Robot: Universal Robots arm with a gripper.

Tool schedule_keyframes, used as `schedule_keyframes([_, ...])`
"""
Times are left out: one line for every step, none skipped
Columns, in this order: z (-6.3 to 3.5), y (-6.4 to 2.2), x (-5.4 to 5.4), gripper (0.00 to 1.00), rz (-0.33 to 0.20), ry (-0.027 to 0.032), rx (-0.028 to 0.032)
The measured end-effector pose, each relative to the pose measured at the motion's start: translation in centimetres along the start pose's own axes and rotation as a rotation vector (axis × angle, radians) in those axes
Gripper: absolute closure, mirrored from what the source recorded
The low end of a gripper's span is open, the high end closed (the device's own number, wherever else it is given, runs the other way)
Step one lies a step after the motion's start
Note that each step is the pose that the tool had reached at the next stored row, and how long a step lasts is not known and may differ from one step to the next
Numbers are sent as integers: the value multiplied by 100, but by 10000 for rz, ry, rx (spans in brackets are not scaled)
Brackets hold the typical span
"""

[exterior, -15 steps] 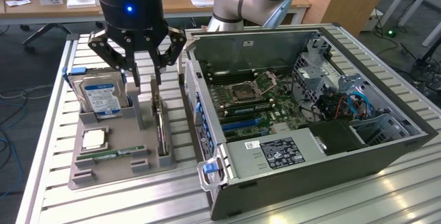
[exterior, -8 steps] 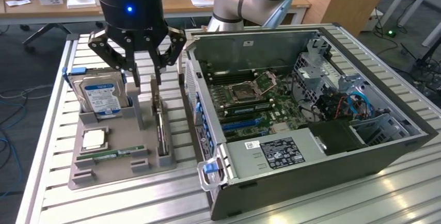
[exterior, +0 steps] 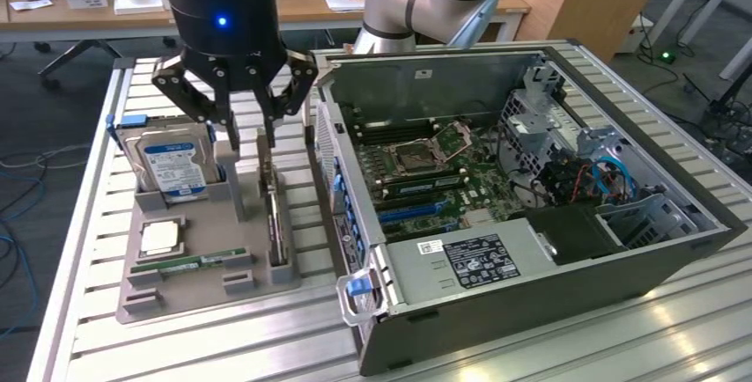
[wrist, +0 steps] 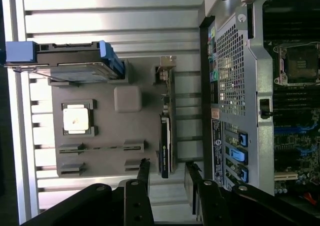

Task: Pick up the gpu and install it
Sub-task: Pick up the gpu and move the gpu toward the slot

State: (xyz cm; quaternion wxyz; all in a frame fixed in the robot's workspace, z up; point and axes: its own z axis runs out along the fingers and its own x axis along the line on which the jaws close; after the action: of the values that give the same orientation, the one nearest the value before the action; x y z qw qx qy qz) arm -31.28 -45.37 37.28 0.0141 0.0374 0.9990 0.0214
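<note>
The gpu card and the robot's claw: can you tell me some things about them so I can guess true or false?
1. The gpu stands on its edge in the gray tray. True.
2. The gripper is squeezing the gpu. False: its fingers are spread open above the tray, and the gpu sits in its slot.
3. The hard drive with the blue label is inside the computer case. False: it stands in the gray tray, outside the case.
4. The computer case lies open, so you can see the motherboard. True.
</note>
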Motion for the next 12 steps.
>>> schedule_keyframes([7, 0, 0, 58, 0, 0, 0])
schedule_keyframes([14, -1, 0, 58, 0, 0, 1])
schedule_keyframes([21, -1, 0, 58, 0, 1, 1])
schedule_keyframes([28, -1, 1, 58, 0, 0, 1])
schedule_keyframes([36, -2, 1, 58, 0, -1, 0])
schedule_keyframes([43, -2, 1, 58, 0, -1, 0])
schedule_keyframes([49, -2, 1, 58, 0, 0, 0])
schedule_keyframes([54, -2, 1, 58, 0, 0, 1])
schedule_keyframes([55, -2, 2, 58, 0, 2, 2])
schedule_keyframes([59, -2, 2, 58, 0, 0, 1])
schedule_keyframes([66, -3, 2, 58, 0, -2, -1])
schedule_keyframes([74, -3, 2, 58, 0, -1, -1])
